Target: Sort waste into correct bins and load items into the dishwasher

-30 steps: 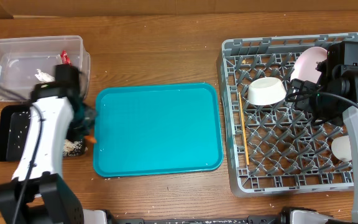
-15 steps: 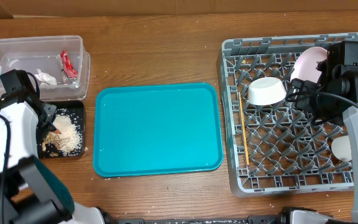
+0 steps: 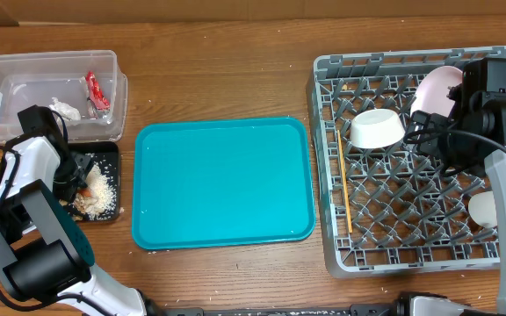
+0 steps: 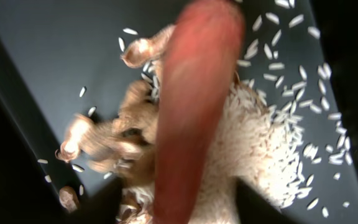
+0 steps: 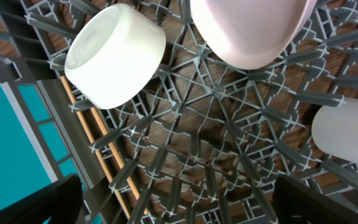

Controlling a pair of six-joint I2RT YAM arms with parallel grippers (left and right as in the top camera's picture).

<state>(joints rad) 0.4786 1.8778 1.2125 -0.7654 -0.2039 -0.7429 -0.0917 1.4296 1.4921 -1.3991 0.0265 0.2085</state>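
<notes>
From overhead: at the far left, the clear tub [image 3: 25, 66], with the red wrapper [image 3: 95, 90] and the crumpled foil [image 3: 62, 110] inside. Just in front of it, the black tray [image 3: 112, 154], carrying a heap of rice [image 3: 104, 195]. Low over that heap, the left gripper [image 3: 75, 171]. In the middle of the table, the teal tray [image 3: 222, 183]. To the right, the grey dish rack [image 3: 328, 175]: small bowl [image 3: 377, 128] tipped on its side near the back left, plate [image 3: 435, 90] leaning upright just behind it, cup [image 3: 484, 209] by the right wall, chopsticks [image 3: 346, 197] laid along the left wall. Above the rack's back right part, the right arm [image 3: 499, 114].

From the left wrist: very close and badly blurred. Across the middle, top to bottom, the carrot [image 4: 191, 106], over the rice and the black tray floor. To its left, a clump of peanut shells [image 4: 104, 140], touching the rice. Loose grains scattered around. Carrot not clamped by the gripper: fingers half open and still spreading.

From the right wrist: right gripper [image 5: 179, 208] spread wide, dark fingers [image 5: 36, 199] at the two bottom corners, over the rack's lattice floor. Higher in the frame, the bowl at left, the plate at top, the cup at the right edge. Chopsticks along the rack wall, with a strip of teal tray beyond.
</notes>
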